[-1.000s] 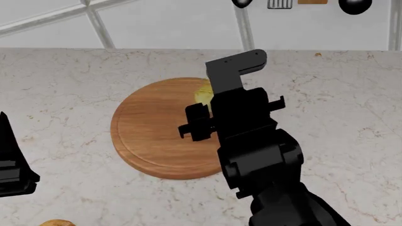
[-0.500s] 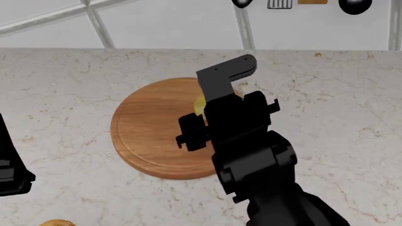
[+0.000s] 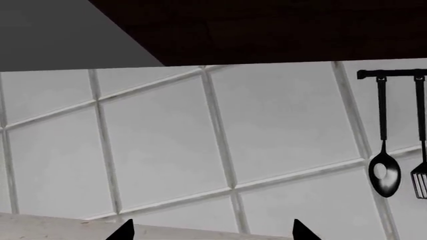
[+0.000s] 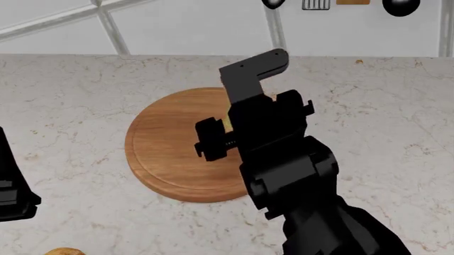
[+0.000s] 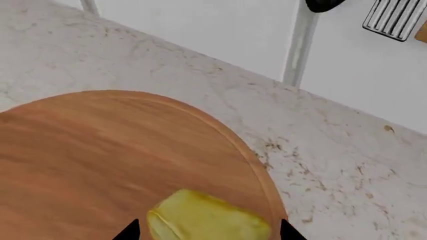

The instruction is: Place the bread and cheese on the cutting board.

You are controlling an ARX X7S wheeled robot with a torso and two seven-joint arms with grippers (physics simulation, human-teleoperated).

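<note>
Over the past second my right gripper (image 4: 245, 114) has drifted slightly left and forward above the cutting board (image 4: 167, 143), a round wooden disc on the marble counter (image 4: 71, 95). The cheese (image 5: 208, 220) lies on the board near its far right edge, between my spread fingertips and, it seems, untouched by them, so I judge it released (half the job done). The bread (image 4: 64, 251) waits on the counter at the near left, well apart from the board. My left gripper (image 3: 210, 231) is open, facing the tiled wall.
</note>
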